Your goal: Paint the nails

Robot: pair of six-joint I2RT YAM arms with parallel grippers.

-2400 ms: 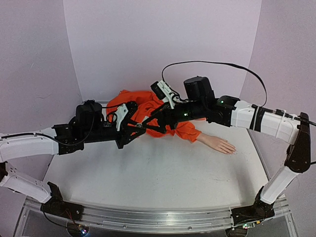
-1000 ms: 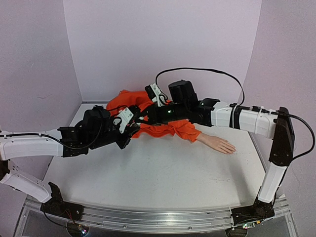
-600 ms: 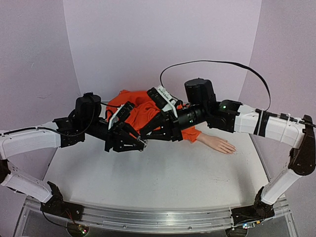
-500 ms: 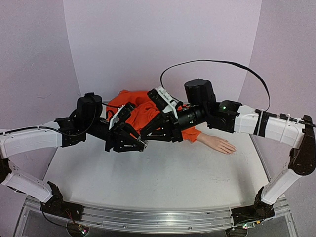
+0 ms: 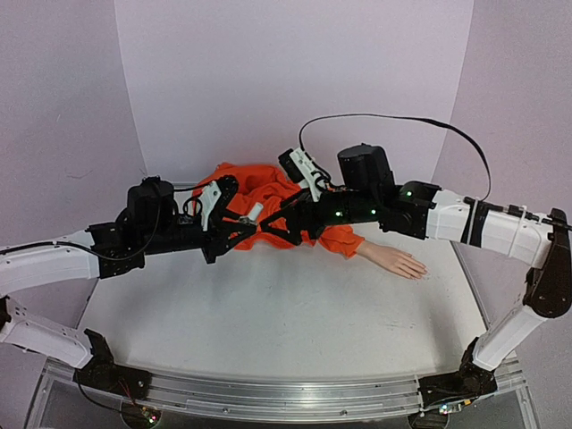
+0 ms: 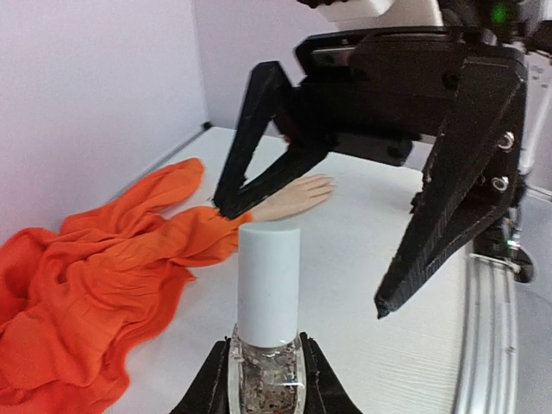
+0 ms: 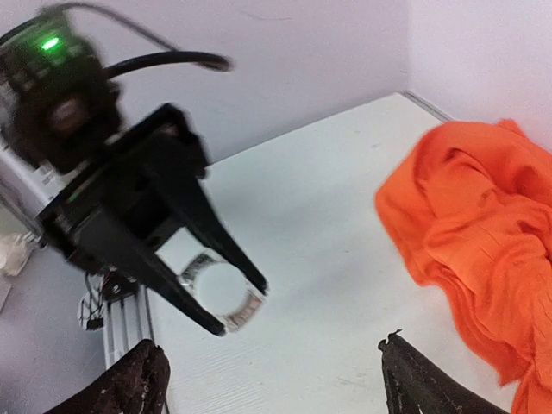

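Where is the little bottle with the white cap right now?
The bottle is pinched between the left fingers, up above the table. In the top view it sits left of centre, in front of the orange sleeve, facing the open right fingers.

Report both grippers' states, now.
Left gripper: closed on the clear bottle with a white cap.
Right gripper: open wide, holding nothing.

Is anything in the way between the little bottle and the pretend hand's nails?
Yes. The right end effector hangs open just beyond the white cap of the bottle, on the line from the bottle toward the mannequin hand lying on the table.
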